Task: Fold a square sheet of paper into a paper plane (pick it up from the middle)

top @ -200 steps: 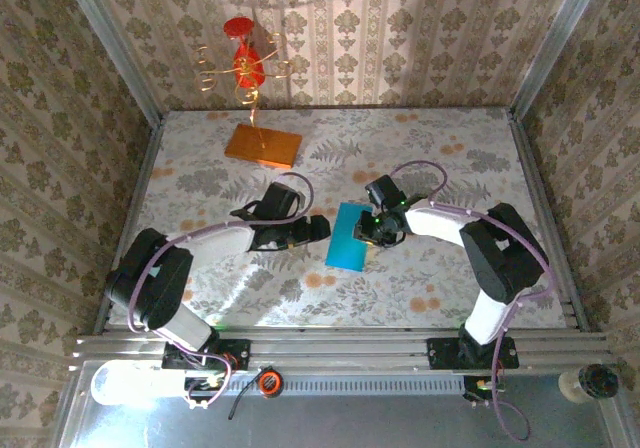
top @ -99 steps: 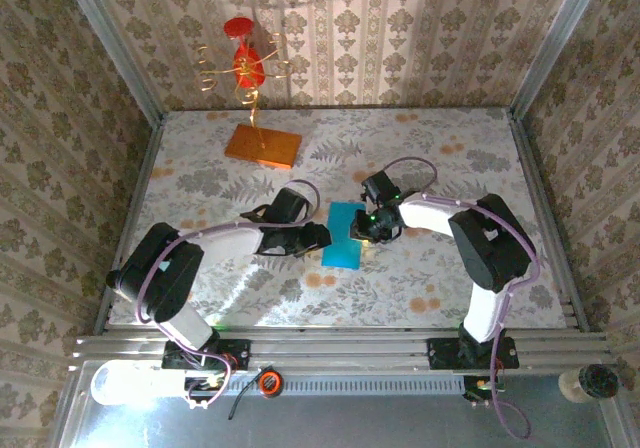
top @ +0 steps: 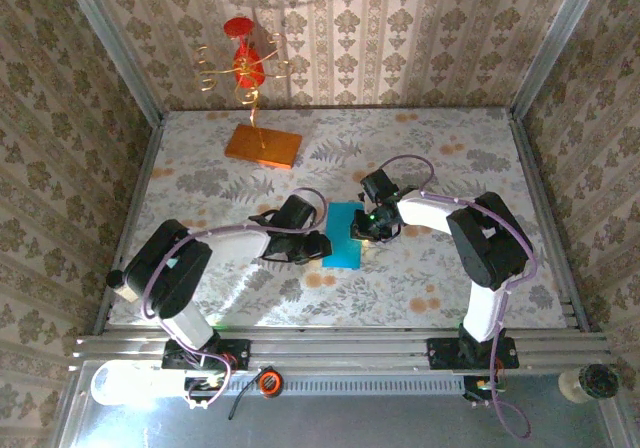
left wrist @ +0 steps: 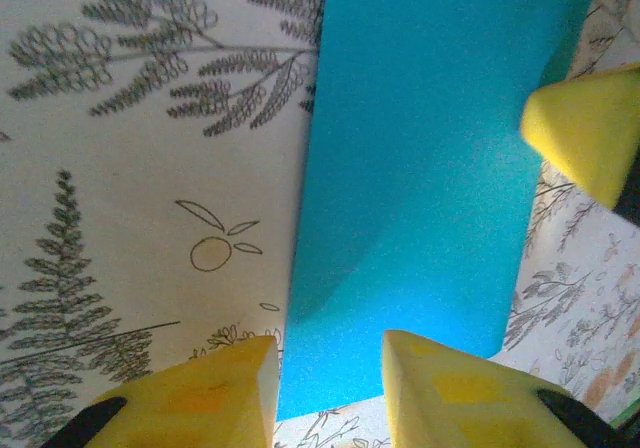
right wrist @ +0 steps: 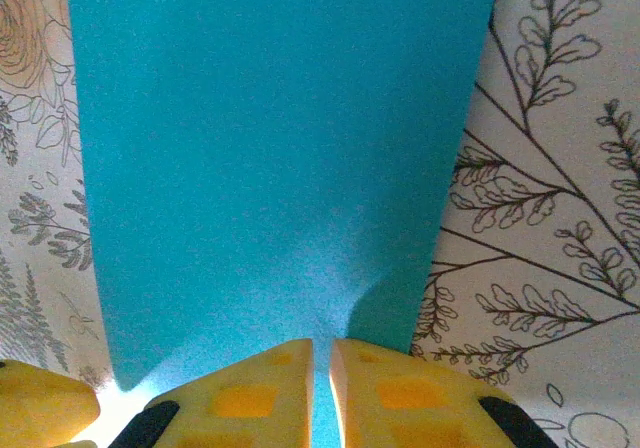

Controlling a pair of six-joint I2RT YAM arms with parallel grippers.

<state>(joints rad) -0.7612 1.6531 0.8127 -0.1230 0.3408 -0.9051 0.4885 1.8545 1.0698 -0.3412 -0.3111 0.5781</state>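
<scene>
**Both grippers at the folded sheet of paper (top: 343,240), one on each long side**

The table (top: 470,168), covered with a flowered cloth, carries the sheet of paper near its middle. It is well apart from the orange slab (top: 263,145) and the wire ornament (top: 245,63) at the far left. The sheet shows as a long blue rectangle, not a square, so I judge that it is already folded in half and the next fold is in preparation. The left gripper (top: 318,246) stands at its left long edge and the right gripper (top: 362,230) at its right one.

To do this step well, I think the pinched side should rise only a little and slowly. The other side should be kept flat on the cloth, so that the sheet does not slide or turn. The new crease should meet the existing edges exactly, because a small error here will probably give a crooked plane. Thin paper wrinkles easily, so the pull should be gentle.

In the right wrist view, the yellow fingers (right wrist: 250,393) of the right gripper are almost together. Only a thin blue line shows between them, and the paper rises to them in a small pucker, so this gripper is closed on the edge of the sheet. In the left wrist view, the fingers (left wrist: 450,388) of the left gripper stand with a clear gap, and the end of the sheet shows in it. This gripper is partly open and grips nothing. Whether its tips touch the paper I cannot tell.
</scene>
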